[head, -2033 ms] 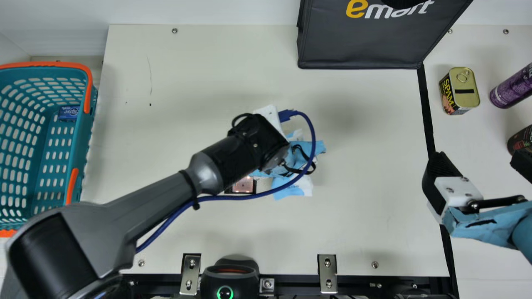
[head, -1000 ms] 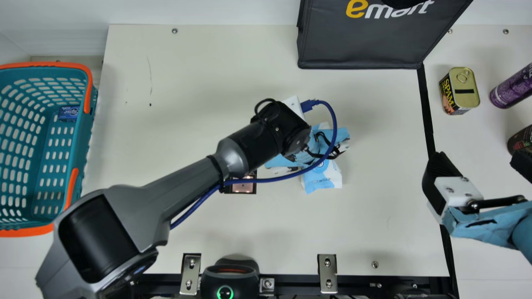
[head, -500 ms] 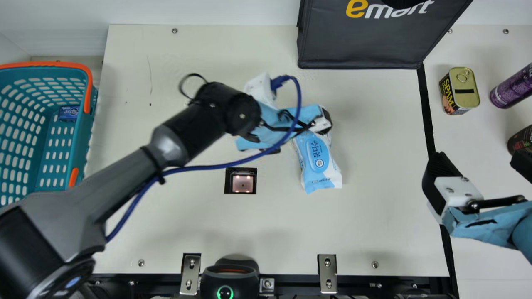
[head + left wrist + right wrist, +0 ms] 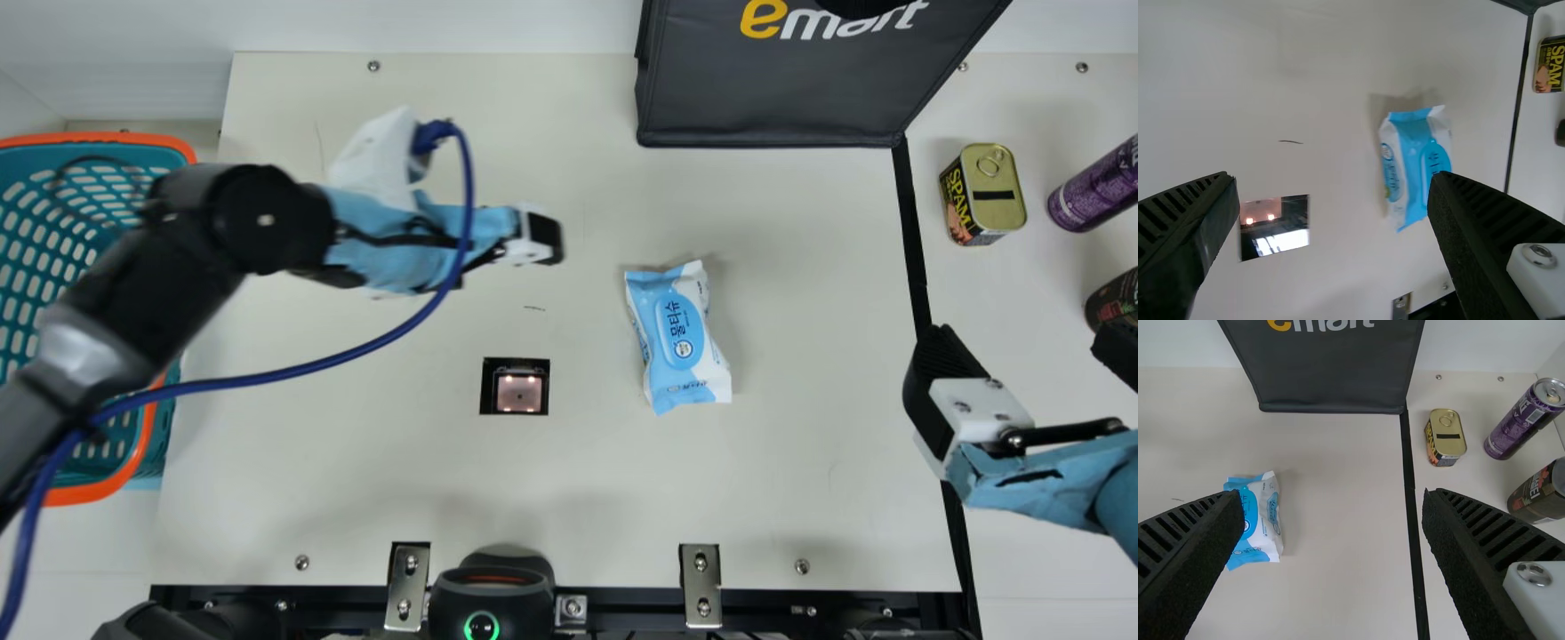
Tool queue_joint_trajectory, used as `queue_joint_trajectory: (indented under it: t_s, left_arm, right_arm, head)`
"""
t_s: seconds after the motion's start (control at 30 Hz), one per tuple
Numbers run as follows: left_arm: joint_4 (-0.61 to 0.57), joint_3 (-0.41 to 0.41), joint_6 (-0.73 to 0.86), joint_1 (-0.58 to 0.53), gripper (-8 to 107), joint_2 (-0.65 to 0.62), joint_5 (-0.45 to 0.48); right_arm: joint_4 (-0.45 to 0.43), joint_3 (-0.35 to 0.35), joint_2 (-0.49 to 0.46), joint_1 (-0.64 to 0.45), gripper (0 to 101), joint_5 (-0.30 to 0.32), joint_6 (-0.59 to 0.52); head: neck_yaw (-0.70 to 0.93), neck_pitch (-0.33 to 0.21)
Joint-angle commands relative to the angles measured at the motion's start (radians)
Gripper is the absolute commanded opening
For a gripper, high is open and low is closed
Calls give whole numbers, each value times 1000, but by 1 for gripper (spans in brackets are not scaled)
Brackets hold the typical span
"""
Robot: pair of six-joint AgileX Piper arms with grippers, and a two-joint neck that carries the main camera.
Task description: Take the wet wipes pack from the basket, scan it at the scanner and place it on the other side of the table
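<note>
The wet wipes pack (image 4: 680, 338) lies flat on the cream table, right of the square scanner window (image 4: 519, 393), untouched by either gripper. Up and left of the window in the main view is my left gripper (image 4: 533, 238), well apart from the pack. Seen from its wrist, the left gripper (image 4: 1333, 183) stands open above the table, and the pack (image 4: 1415, 167) lies below, partly behind one finger. My right gripper (image 4: 1031, 356) is at the table's right side. In its wrist view the right gripper (image 4: 1331, 497) is open and empty, with the pack (image 4: 1258, 520) beyond one finger.
The teal basket (image 4: 142, 462) stands at the left, partly under my left arm. A black bag (image 4: 773, 98) is at the back. Beyond the black line at right are a yellow-topped can (image 4: 982, 196), a purple can (image 4: 1098, 187) and a dark container (image 4: 1116, 298).
The pack was carried rightward past the scanner window with my left gripper, then let go. My left arm has since swung left and back, uncovering pack and window. The right arm has stayed still.
</note>
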Motion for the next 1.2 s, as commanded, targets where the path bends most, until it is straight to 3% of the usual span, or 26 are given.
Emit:
queue_joint_trajectory:
  t_s: [0.0,0.37,0.77,1.17]
  left_arm:
    - [27,31,55,67,90,-92,22]
    - [169,92,143,260,90,-360,116]
    - [348,92,137,326,90,-575,137]
    - [345,92,137,325,90,-576,141]
  right_arm:
    - [0,0,0,0,95,0,0]
    - [0,0,0,0,95,0,0]
    - [0,0,0,0,95,0,0]
    - [2,-4,11,9,95,-3,-7]
  head:
    - [0,-29]
    - [0,-29]
    - [0,-29]
    - [0,-29]
